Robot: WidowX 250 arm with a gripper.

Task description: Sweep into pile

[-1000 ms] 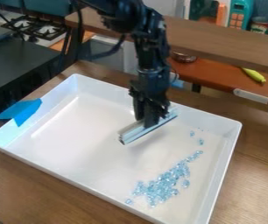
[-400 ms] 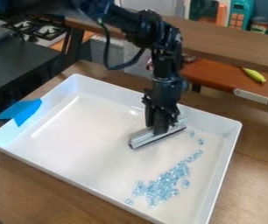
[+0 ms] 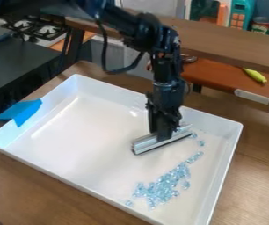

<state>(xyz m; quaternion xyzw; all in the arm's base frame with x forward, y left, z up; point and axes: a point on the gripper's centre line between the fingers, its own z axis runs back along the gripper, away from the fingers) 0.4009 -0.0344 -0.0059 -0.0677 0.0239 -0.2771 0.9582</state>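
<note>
Clasping a pale bar point(image 3: 144, 145) (dark-edged), the gripper point(image 3: 164, 136) low in the white tray point(image 3: 72, 140).

No writing, label or number seems legible anywhere here.

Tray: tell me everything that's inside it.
In the tray lie blue beads, mostly in one slanting band, with a few strays near the squeegee, which the pincer holds. Blue tape laps over one edge. Whatever is directly behind the squeegee is hidden.
</note>
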